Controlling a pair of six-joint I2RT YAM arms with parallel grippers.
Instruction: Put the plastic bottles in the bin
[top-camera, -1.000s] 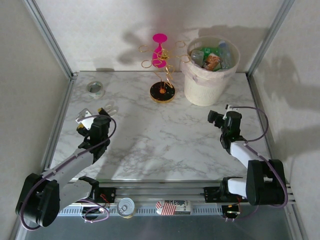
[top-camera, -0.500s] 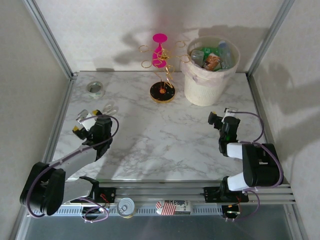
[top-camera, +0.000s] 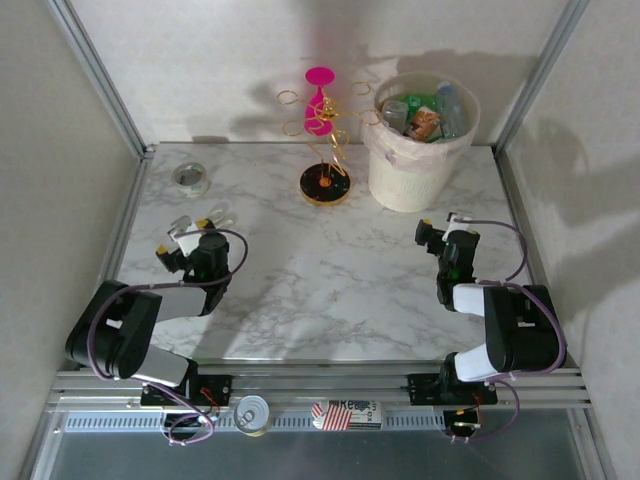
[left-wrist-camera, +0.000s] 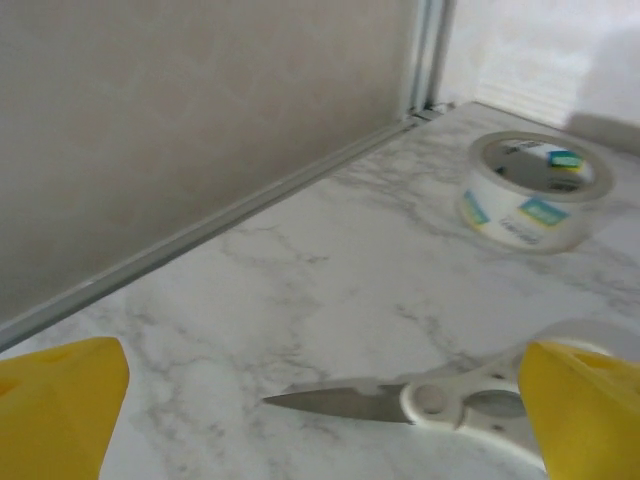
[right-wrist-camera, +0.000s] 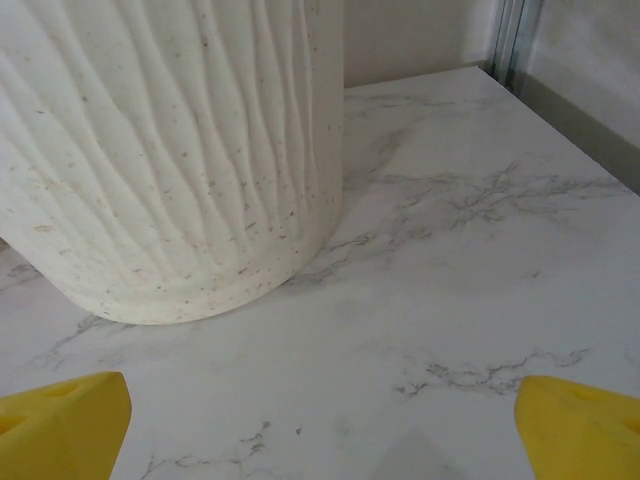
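Observation:
Several plastic bottles (top-camera: 425, 112), clear and green, lie piled inside the cream-white bin (top-camera: 405, 175) at the back right. In the right wrist view the bin's ribbed wall (right-wrist-camera: 170, 150) stands close ahead. My right gripper (top-camera: 440, 226) (right-wrist-camera: 320, 420) is held above the table in front of the bin, open, with bare marble between its yellow fingertips. My left gripper (top-camera: 184, 236) (left-wrist-camera: 320, 420) hovers above the table at the left side, open and holding nothing. White-handled scissors (left-wrist-camera: 430, 400) lie on the marble just ahead of it.
A clear tape roll (top-camera: 190, 178) (left-wrist-camera: 530, 190) lies at the back left near the frame rail. A pink and gold wire stand (top-camera: 325, 140) rises left of the bin. A silver tin can (top-camera: 251, 412) and a labelled packet (top-camera: 345, 412) sit on the front rail.
Both arms have folded back toward their bases, the right one first and then the left. Both grippers stayed open and roughly in place. Nothing on the table moved.

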